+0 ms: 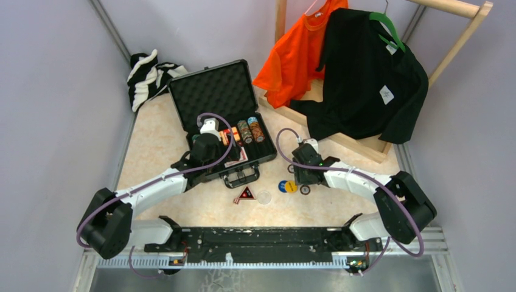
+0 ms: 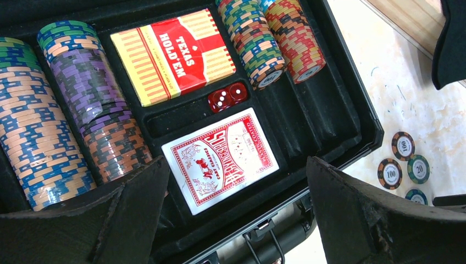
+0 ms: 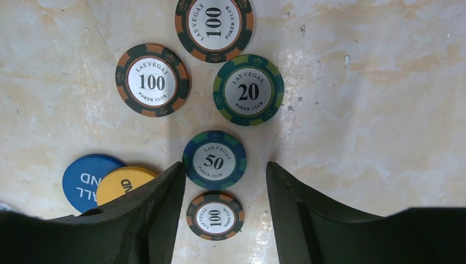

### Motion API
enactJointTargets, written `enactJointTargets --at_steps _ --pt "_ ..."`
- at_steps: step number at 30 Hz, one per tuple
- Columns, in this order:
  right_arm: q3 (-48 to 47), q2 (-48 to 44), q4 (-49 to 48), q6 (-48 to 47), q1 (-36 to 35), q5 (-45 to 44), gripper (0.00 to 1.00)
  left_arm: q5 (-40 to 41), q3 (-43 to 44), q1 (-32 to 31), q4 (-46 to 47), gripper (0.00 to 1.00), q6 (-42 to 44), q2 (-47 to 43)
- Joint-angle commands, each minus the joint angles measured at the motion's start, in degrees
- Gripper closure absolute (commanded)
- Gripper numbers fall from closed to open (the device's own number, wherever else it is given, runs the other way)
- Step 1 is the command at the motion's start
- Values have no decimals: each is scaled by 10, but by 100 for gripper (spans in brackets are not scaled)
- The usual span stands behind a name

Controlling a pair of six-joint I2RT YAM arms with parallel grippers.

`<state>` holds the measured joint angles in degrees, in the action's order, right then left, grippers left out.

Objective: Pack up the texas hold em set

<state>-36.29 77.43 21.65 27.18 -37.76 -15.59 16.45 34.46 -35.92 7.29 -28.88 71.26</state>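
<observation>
The black briefcase (image 1: pixel 268 157) lies open, its foam lid (image 1: pixel 213 91) raised. Rows of poker chips (image 2: pixel 38 143) fill its slots beside a red card deck (image 2: pixel 220 159), a Texas Hold'em box (image 2: pixel 173 55) and red dice (image 2: pixel 227 97). My left gripper (image 2: pixel 236 165) hovers open over the deck, holding nothing. Several loose chips lie on the table to the case's right. My right gripper (image 3: pixel 224 165) is open low over them, a 100 chip (image 3: pixel 215 215) lying free between its fingers and a 50 chip (image 3: pixel 214 160) at their tips. Blue (image 3: pixel 82 179) and yellow (image 3: pixel 123 181) discs overlap left of it.
A black-red triangle (image 1: pixel 246 194) and a clear disc (image 1: pixel 264 196) lie in front of the case handle. A striped cloth (image 1: pixel 149 76) sits at the back left. An orange shirt (image 1: pixel 298 52) and a black shirt (image 1: pixel 365 79) hang on a wooden rack (image 1: pixel 453 7) at the back right.
</observation>
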Motion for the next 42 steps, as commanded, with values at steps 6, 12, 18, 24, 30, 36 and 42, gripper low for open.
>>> enactJointTargets --at_steps 6,12,18,24,30,36,42 --pt "-10 6 -11 4 -4 -5 58 -4 6 -2 3 0 -1 4" --pt "-17 1 -6 1 -4 -8 62 -4 7 -3 3 0 -1 5" --pt "-33 -12 6 -2 -4 -17 63 -4 7 -3 3 0 0 5" --pt "-52 5 7 -10 -4 -27 40 -3 7 -3 1 0 0 4" --pt "-60 37 -10 -16 1 -25 35 0 7 -2 -1 0 1 4" --pt "-54 37 -12 -18 1 -18 38 3 7 -3 -2 0 2 2" --pt "-47 32 -12 -16 1 -20 53 0 8 -3 0 0 2 5"
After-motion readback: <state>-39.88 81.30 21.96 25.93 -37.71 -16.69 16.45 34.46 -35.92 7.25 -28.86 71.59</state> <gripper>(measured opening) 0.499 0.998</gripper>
